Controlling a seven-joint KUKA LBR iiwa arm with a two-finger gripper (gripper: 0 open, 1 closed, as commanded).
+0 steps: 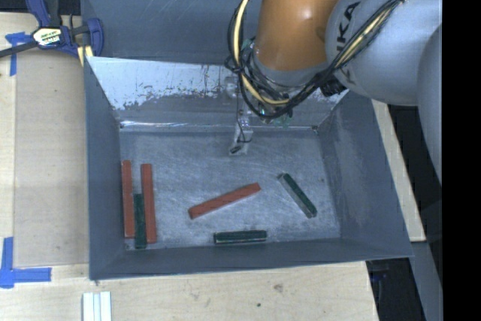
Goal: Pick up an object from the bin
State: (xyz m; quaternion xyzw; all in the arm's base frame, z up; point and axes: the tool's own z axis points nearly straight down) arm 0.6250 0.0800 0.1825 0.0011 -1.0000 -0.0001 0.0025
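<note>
My gripper (240, 140) hangs below the orange wrist cover over the back middle of the bin, and one thin fingertip shows above the floor. Nothing is seen between the fingers. A red flat stick (224, 201) lies slanted on the floor in front of the fingertip, well apart from it. To its right a dark green stick (297, 195) lies at an angle. Another dark green stick (240, 237) rests along the front wall.
Two red sticks (148, 202) and a dark green one (139, 220) lie side by side against the left wall. The arm and its cables cover the bin's back right corner.
</note>
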